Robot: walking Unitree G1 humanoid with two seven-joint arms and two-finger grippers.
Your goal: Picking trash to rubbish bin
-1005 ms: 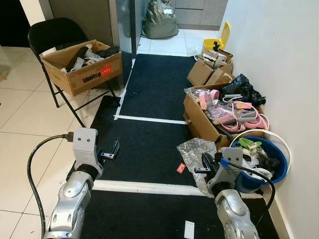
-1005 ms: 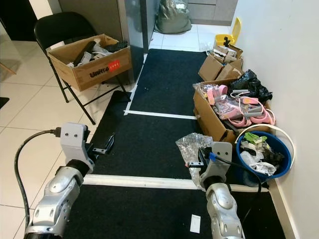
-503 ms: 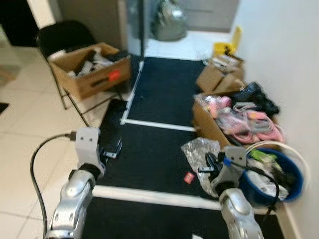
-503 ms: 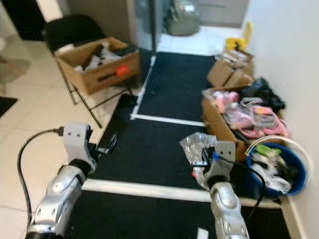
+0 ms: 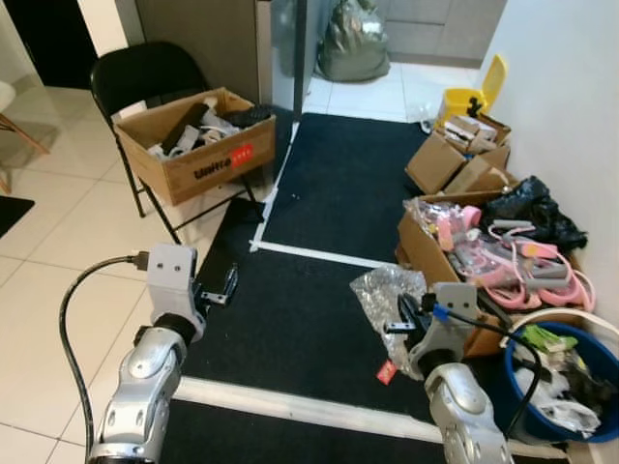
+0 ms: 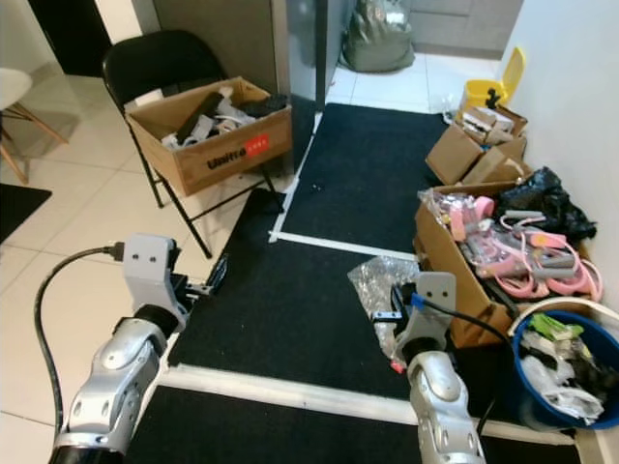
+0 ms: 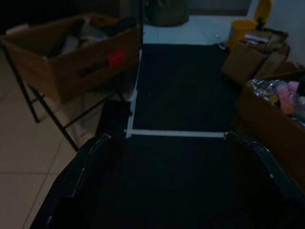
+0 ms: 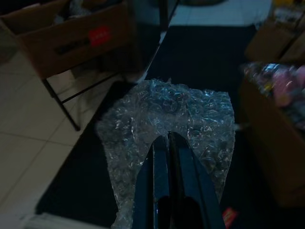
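Note:
My right gripper (image 5: 402, 311) is shut on a crumpled sheet of clear bubble wrap (image 5: 383, 293), held low over the black mat. In the right wrist view the two fingers press together at the gripper (image 8: 167, 137), and the bubble wrap (image 8: 176, 114) spreads out beyond them. A blue tub (image 6: 538, 406) full of rubbish stands on the floor to the right, beside the wall. My left gripper (image 5: 221, 287) is open and holds nothing, at the mat's left edge; its fingers (image 7: 90, 152) stand wide apart. A small red scrap (image 5: 387, 370) lies on the mat below the bubble wrap.
A cardboard box of dark parts (image 5: 193, 145) sits on a black folding chair (image 5: 145, 72) at the left. Along the right wall are a box of pink items (image 5: 464, 253), smaller boxes (image 5: 459, 155), a black bag (image 5: 532, 208) and a yellow bin (image 5: 469, 97). A grey sack (image 5: 353, 43) stands far ahead.
The camera has turned left, so the whole scene has slid to the right and the tub sits near the picture's edge. Both arms keep their pose; the bubble wrap stays gripped.

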